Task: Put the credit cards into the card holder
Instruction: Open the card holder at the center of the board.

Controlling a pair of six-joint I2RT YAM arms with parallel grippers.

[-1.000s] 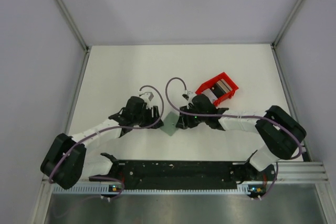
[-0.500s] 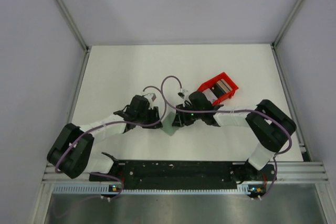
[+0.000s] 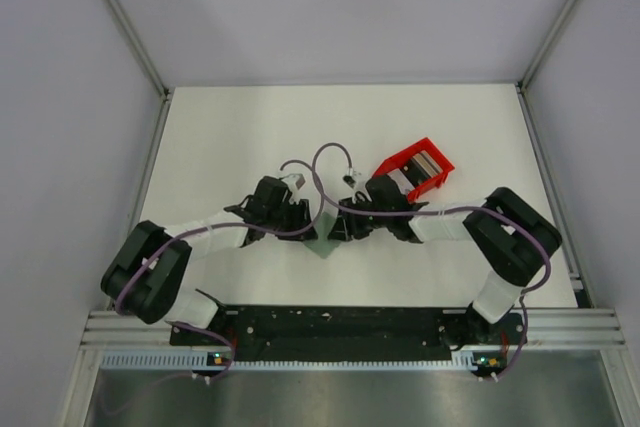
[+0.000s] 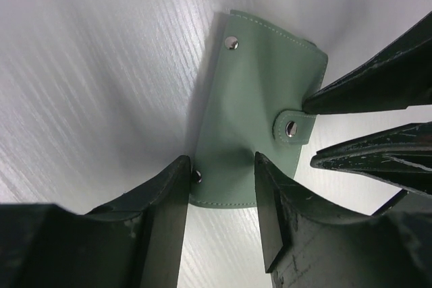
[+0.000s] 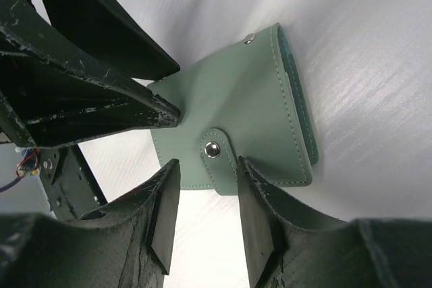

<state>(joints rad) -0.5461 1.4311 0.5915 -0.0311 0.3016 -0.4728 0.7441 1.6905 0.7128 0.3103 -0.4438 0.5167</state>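
Observation:
The card holder [image 4: 260, 116] is a closed grey-green wallet, flat on the white table, its snap tab [image 5: 216, 153] fastened. My left gripper [image 4: 219, 183] stands open over the wallet's near edge, one finger beside a corner rivet. My right gripper [image 5: 206, 190] is open too, its jaws either side of the snap tab. In the top view both grippers meet over the card holder [image 3: 324, 244], the left gripper [image 3: 308, 230] from the left and the right gripper [image 3: 340, 230] from the right. The credit cards [image 3: 424, 166] show as pale and dark flat pieces in the red bin.
The red plastic bin [image 3: 398, 161] lies tilted just behind the right wrist. White walls with metal rails enclose the table on three sides. The black base rail [image 3: 330, 325] runs along the near edge.
My left arm has swung right to the card holder and its jaws have narrowed. The right gripper has edged slightly left and closed a little. The card holder has stayed in place.

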